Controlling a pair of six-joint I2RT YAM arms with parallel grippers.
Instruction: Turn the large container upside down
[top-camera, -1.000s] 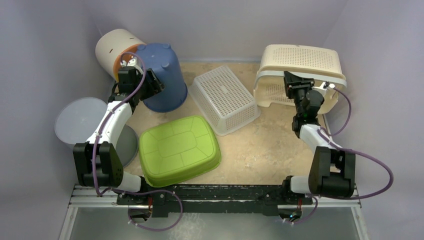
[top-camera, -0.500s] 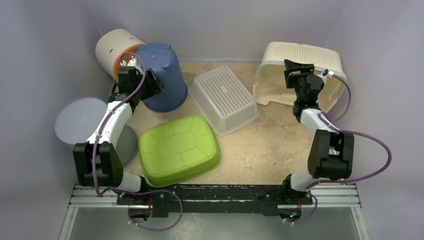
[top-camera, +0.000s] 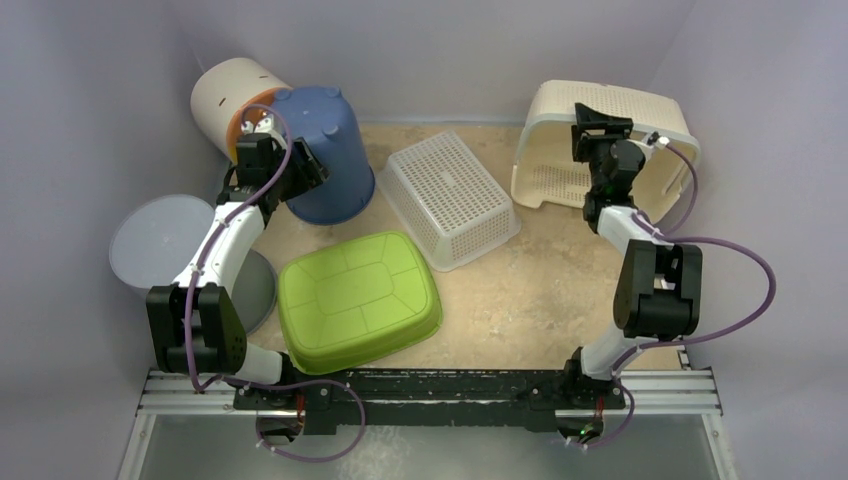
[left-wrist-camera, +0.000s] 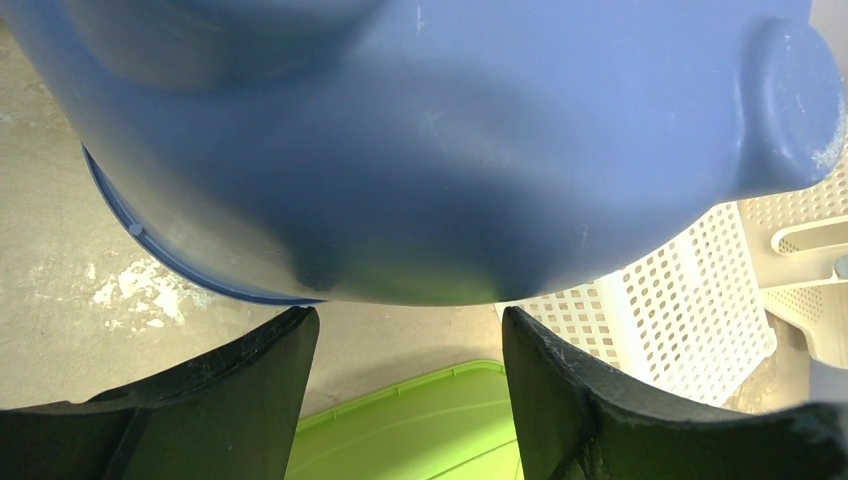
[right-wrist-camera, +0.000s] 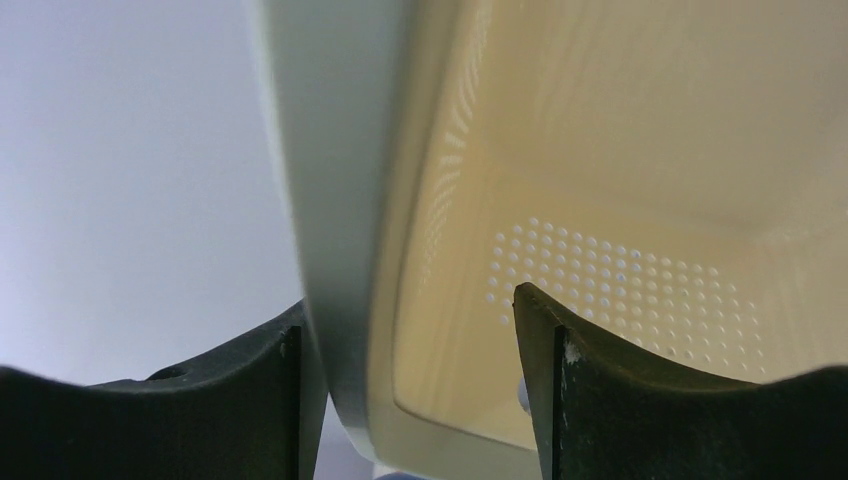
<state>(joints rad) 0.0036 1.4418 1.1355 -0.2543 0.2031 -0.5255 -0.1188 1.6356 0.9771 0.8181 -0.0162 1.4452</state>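
The large container is a cream perforated basket (top-camera: 650, 115) at the back right, tipped up on its side with its opening facing the front. My right gripper (top-camera: 597, 122) is at the basket's upper rim. In the right wrist view the gripper (right-wrist-camera: 405, 310) is open with its jaws straddling the pale rim (right-wrist-camera: 330, 200): the left finger touches the rim's outside and the right finger (right-wrist-camera: 600, 390) is inside the basket (right-wrist-camera: 620, 150). My left gripper (top-camera: 310, 170) is open and empty against the side of a blue bucket (top-camera: 325, 155). The bucket fills the left wrist view (left-wrist-camera: 420, 150) above that gripper (left-wrist-camera: 405, 325).
A white perforated basket (top-camera: 450, 198) lies upside down in the middle. A green tub (top-camera: 358, 298) lies upside down at the front. A white and orange bin (top-camera: 228, 100) leans at the back left. A grey round bin (top-camera: 160, 240) stands at the left. Walls close in at the left, back and right.
The cream basket has tipped further up and back. My right gripper rose and moved back with the rim. The left arm has not moved.
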